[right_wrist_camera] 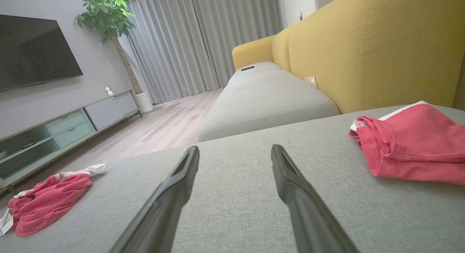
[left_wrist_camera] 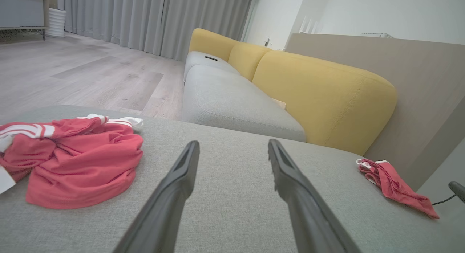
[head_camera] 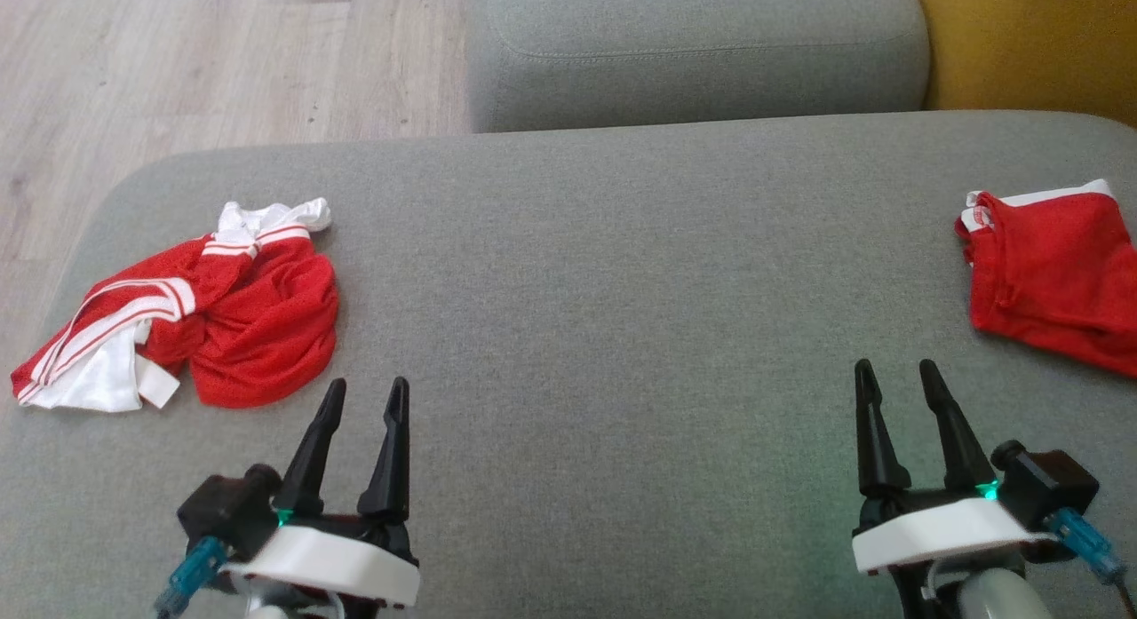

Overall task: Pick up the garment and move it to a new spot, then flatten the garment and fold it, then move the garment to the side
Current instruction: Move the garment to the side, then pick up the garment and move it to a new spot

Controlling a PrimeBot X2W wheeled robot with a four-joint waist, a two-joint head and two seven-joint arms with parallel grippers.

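Grippers hang low over the near edge of the grey cushion [head_camera: 604,290], pointing toward its far edge. The left gripper [head_camera: 369,384] and right gripper [head_camera: 895,365] each have their fingers spread, holding nothing. By the left edge, just beyond the left gripper, lies the crumpled red-and-white garment [head_camera: 222,317]. At the right edge sits a folded red garment [head_camera: 1057,277]. Wide open fabric stretches between them.

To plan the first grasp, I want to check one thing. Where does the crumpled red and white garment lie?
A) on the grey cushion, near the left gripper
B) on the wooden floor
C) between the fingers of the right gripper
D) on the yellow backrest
A: the crumpled garment lies on the grey cushion, just ahead and to the left of the open, empty left gripper.
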